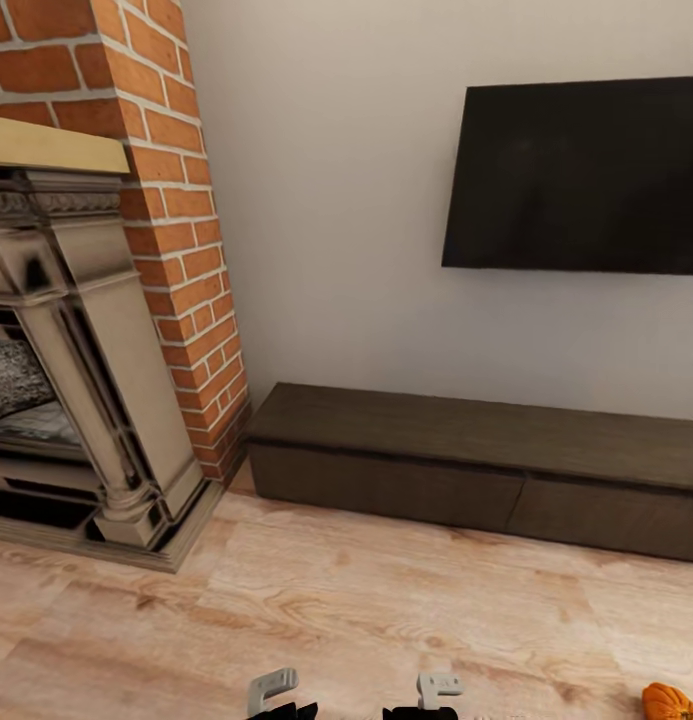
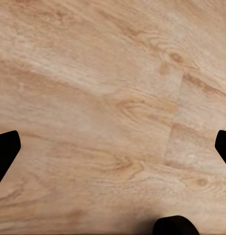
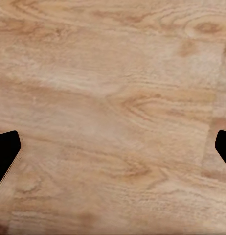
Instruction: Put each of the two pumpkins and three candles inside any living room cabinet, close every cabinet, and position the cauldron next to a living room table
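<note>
Left hand [image 2: 113, 147]: two black fingertips are seen at opposite side edges of the left wrist view, set wide apart, nothing held between them; the hand is spread open. Pale wood-grain plank floor [image 2: 113, 88] is seen beyond the fingers. A rounded black shape [image 2: 174, 226] is cut off by the lower edge of that view; what it is cannot be told.

Right hand [image 3: 113, 147]: two black fingertips are likewise seen at the side edges of the right wrist view, wide apart and empty; the hand is spread open over the same plank floor.

Two pale grey bracket-like robot parts [image 1: 273, 686] are seen at the bottom centre of the head view, over dark fittings.

Small orange ribbed pumpkin [image 1: 674, 702]: shown at the lower right corner of the head view, lying on the floor, partly cut by the frame edge, well apart from the cabinet.

Long, low dark-brown wooden cabinet [image 1: 466, 460]: stretched across the centre and right of the frame, against the wall, its plain drawer fronts flush and closed.

Flat black rectangular screen [image 1: 581, 175]: mounted on the pale grey wall [image 1: 326, 200], upper right of the frame, above the cabinet.

Red brick chimney column [image 1: 176, 200]: upper left of the frame, just beside the cabinet's left end.

Ornate beige stone fireplace surround [image 1: 76, 350]: left of the frame, in front of the brick.
</note>
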